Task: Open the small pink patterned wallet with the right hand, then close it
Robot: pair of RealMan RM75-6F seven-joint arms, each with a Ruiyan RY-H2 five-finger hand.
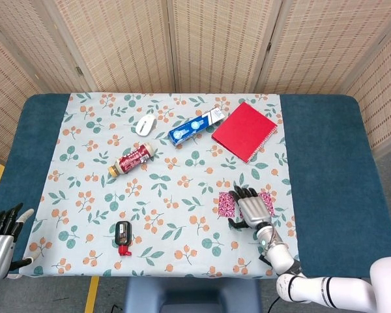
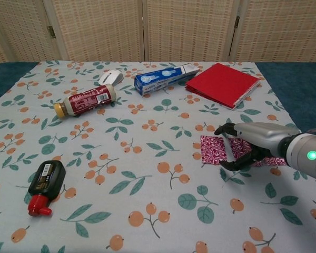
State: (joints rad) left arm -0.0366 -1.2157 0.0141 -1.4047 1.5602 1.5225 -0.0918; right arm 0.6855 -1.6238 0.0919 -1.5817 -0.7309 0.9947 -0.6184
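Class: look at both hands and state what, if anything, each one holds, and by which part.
Nothing is clearly held. The right hand arches over the open wallet, fingers curled; any contact cannot be told. The left hand is empty.

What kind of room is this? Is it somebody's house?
Probably a robot practice room, not a house. A table with a flowery tablecloth stands before woven folding screens, and odd items like a toothpaste box and red notebook are laid out for the right hand.
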